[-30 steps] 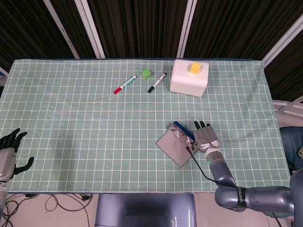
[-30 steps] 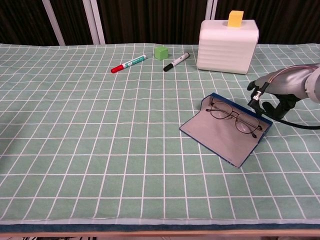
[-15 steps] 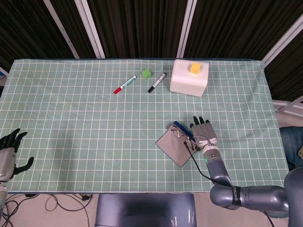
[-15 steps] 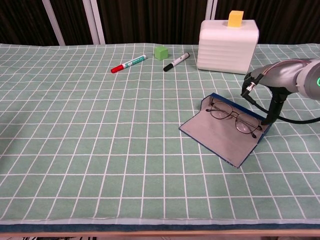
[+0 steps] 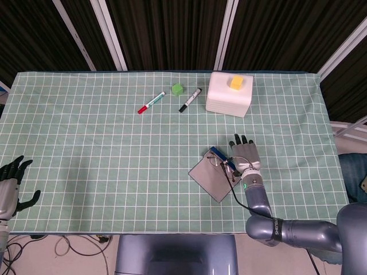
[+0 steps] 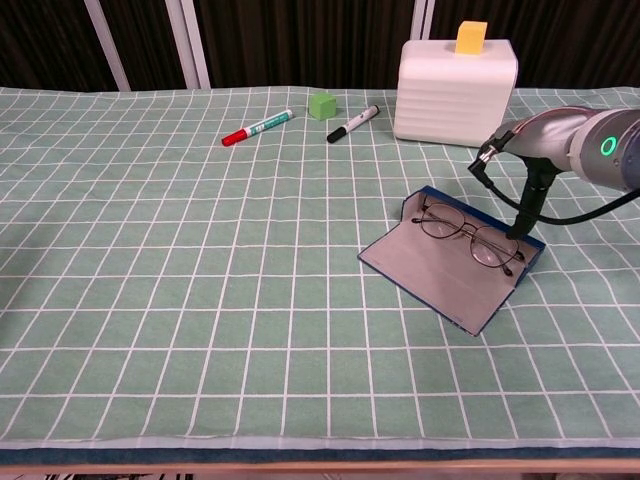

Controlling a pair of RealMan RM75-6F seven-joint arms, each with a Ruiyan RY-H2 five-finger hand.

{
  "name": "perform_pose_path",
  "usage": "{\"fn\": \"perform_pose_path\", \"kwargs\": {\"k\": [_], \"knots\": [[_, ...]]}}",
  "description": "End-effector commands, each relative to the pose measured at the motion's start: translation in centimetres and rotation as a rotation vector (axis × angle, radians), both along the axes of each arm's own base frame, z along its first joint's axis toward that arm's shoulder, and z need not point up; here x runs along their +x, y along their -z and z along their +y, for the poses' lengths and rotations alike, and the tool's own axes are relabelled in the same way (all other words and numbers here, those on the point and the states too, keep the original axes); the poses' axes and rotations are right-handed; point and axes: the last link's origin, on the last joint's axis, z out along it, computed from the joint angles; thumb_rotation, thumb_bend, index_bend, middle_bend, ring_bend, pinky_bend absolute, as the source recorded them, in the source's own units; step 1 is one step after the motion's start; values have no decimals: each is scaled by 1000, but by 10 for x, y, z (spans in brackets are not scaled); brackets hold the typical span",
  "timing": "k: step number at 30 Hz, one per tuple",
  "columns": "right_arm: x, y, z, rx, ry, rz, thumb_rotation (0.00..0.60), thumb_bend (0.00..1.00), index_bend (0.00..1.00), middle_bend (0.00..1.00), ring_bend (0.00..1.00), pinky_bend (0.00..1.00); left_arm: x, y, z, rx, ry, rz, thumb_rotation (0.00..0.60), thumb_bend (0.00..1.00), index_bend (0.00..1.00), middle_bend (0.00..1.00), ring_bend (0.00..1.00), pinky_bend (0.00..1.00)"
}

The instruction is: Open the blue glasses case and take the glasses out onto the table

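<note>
No legible brand or writing shows on any item. The blue glasses case (image 6: 455, 275) lies open on the desk (image 6: 150, 300), lid flap flat toward me; the glasses (image 6: 468, 236) rest inside, along its far edge. My right hand (image 5: 243, 154) sits just beside the case's right end, fingers extended and holding nothing. My left hand (image 5: 11, 184) hovers over the desk's near-left corner, fingers apart. The white box (image 6: 455, 92) carries a yellow block (image 6: 471, 36) on top.
</note>
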Motion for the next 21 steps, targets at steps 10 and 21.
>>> {"fn": "perform_pose_path", "kwargs": {"k": [10,21], "knots": [[-9,7,2,-3,20,4,600,211,188,14,0,186,0,0,0,1,0,-1,600,314,125,0,0,0],[-22,-2,-7,-32,38,30,600,221,188,14,0,186,0,0,0,0,1,-1,600,314,125,0,0,0]]}}
